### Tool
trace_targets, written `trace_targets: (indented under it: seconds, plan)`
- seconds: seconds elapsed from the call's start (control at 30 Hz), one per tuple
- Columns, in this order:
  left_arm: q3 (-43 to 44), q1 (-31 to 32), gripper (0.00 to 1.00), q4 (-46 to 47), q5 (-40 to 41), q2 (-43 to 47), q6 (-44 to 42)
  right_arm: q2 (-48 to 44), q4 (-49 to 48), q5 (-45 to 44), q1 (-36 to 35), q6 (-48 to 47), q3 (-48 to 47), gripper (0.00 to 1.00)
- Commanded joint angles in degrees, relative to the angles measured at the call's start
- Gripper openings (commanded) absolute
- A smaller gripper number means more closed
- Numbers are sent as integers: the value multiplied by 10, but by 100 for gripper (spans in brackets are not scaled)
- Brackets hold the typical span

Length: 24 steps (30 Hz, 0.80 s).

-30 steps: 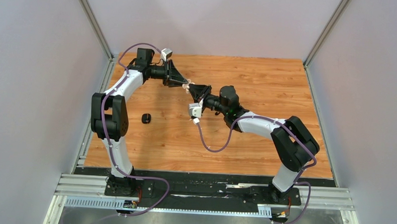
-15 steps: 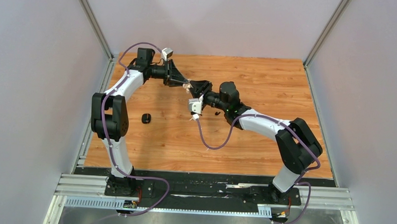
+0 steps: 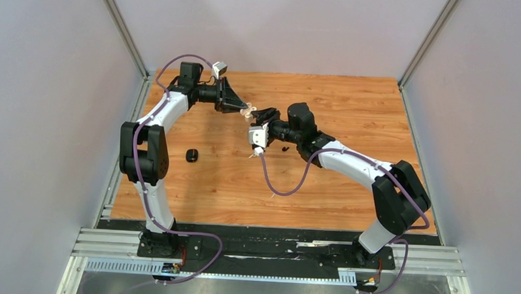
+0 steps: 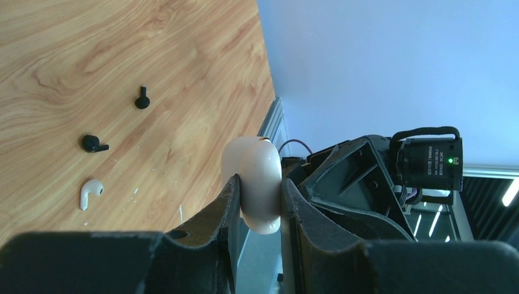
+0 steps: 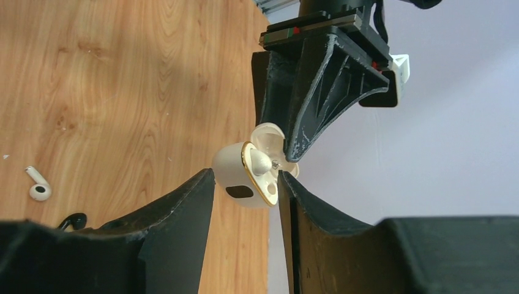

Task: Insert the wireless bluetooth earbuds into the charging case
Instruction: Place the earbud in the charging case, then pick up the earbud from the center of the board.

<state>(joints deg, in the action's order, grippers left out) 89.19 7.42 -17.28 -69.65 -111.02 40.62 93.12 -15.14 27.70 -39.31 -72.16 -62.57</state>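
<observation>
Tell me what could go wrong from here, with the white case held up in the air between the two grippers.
1. The left gripper pinches the white case only by its rounded sides, high above the table. A push from the right gripper could twist it or pop it loose.
2. What looks like a white earbud sticks out of the open case, seemingly not fully seated. It might tip out and fall.

Robot lab test cell. Signs: plain pale panel walls (image 3: 43, 113) box in a wood-grain tabletop (image 3: 351, 104), alu. profile posts (image 3: 121, 28) at the back corners, slotted alu. rail (image 3: 104, 245) along near edge w/ left arm base (image 3: 156, 243) & right arm base (image 3: 371, 245) bolted on, purple cables (image 3: 279, 190) hanging loose.
</observation>
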Motion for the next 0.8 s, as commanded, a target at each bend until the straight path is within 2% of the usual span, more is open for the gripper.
trace_targets:
  seconds: [0.0, 0.07, 0.13, 0.23, 0.37, 0.5, 0.63, 0.77]
  plan:
    - [1, 1, 0, 18, -18, 14, 0, -25, 27, 0, -4, 36, -29, 46]
    - [3, 1, 0, 10, -18, 15, -8, -35, 26, -15, -3, 64, -32, 46]
    - [17, -2, 0, -31, -7, 14, -44, -47, 41, -32, -2, 129, -45, 53]
    - [62, -9, 0, -135, 19, 9, -167, -55, 138, -20, 15, 253, -98, 57]
    - [102, -20, 0, -282, 68, -3, -305, -27, 259, 11, 48, 413, -145, 52]
    - [83, -36, 0, -332, 106, 9, -341, 32, 320, 23, 59, 544, -177, 44]
    - [46, -53, 0, -312, 119, 32, -324, 67, 320, 92, 60, 553, -130, 41]
    - [19, -66, 0, -274, 125, 54, -293, 101, 317, 121, 60, 463, -105, 40]
